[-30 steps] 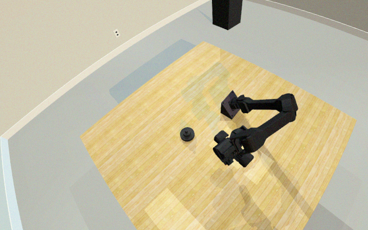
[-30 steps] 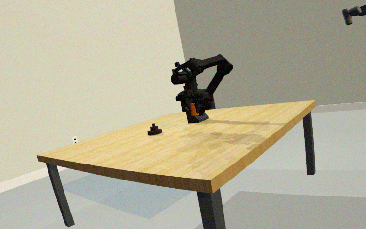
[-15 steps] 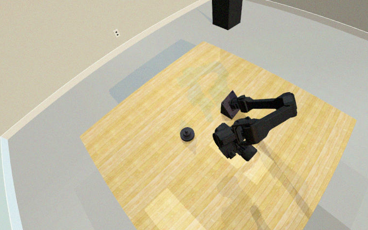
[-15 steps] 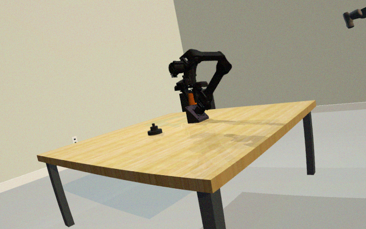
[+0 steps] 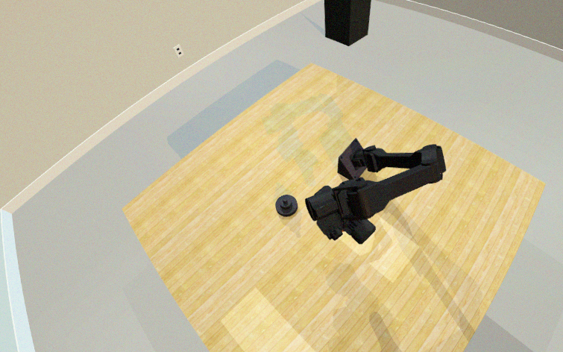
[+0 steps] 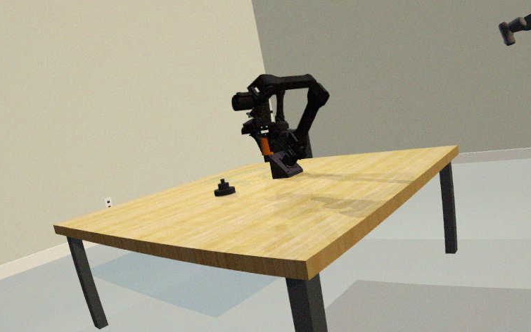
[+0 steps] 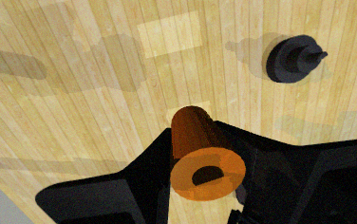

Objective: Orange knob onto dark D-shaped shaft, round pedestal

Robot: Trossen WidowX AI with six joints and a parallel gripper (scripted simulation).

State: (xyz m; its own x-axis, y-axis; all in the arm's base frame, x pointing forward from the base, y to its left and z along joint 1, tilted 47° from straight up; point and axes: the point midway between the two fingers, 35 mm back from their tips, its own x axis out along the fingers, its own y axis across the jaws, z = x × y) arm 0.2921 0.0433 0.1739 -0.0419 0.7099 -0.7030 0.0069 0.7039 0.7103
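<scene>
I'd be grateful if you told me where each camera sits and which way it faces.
Top: high above the table, tilted down; the arm shows, base included.
Exterior: off a table corner, above the tabletop, looking across it; whole arm shows.
Wrist: on the arm near the pincer, looking past its fingers, which show, and the held orange knob.
Top and exterior share the whole arm and dark pedestal.

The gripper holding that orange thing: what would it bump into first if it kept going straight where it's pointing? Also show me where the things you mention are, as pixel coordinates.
Probably the wooden table top (image 5: 230, 165) (image 6: 176, 222) (image 7: 246, 19), knob (image 6: 264, 146) (image 7: 191, 133) included; the pedestal (image 5: 280, 210) (image 6: 224, 191) (image 7: 280, 66) looks off to one side. Exact depth is unclear.
</scene>
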